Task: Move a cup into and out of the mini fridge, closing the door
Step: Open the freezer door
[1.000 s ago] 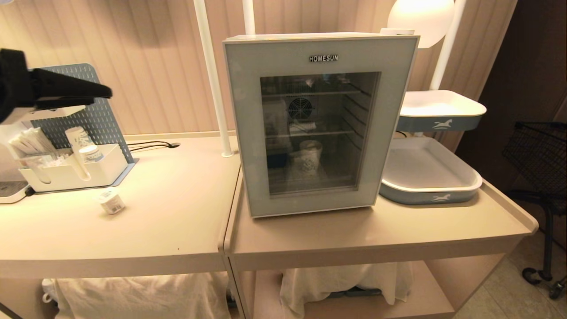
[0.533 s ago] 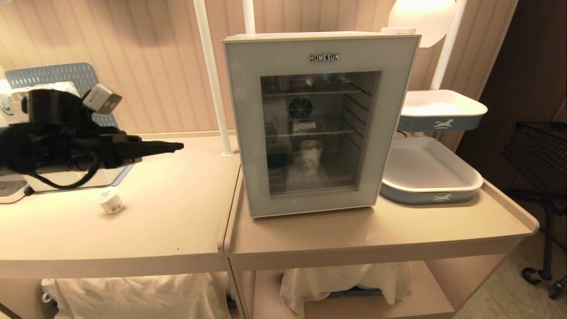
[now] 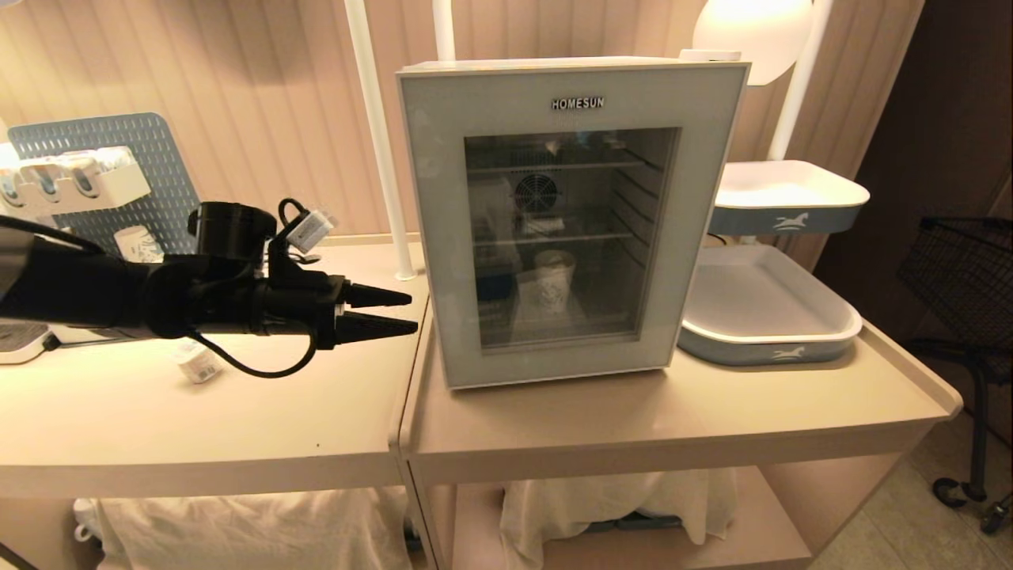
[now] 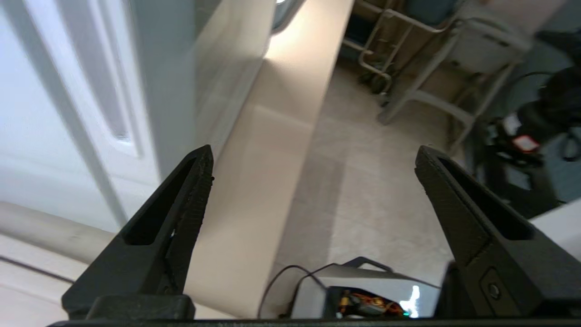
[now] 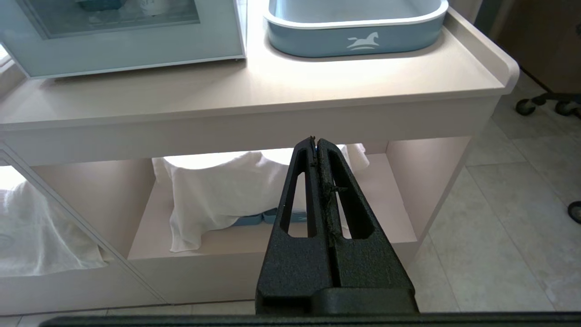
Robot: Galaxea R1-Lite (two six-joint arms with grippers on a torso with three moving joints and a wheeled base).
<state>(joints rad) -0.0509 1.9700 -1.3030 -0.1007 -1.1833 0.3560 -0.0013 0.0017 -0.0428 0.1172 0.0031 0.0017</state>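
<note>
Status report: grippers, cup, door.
Left gripper open, empty, beside door edge. Right gripper shut, parked low. Door closed, cup inside. Path clear.

Two blue-and-white trays [image 3: 768, 317] sit on the counter [image 3: 633, 427], one raised above the other; white cloth [image 3: 609, 499] lies on the shelf beneath.

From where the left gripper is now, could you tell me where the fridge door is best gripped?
Probably its left vertical edge, approached from the left. The door is shut with no handle visible, and the open left gripper already sits level beside that edge.
</note>
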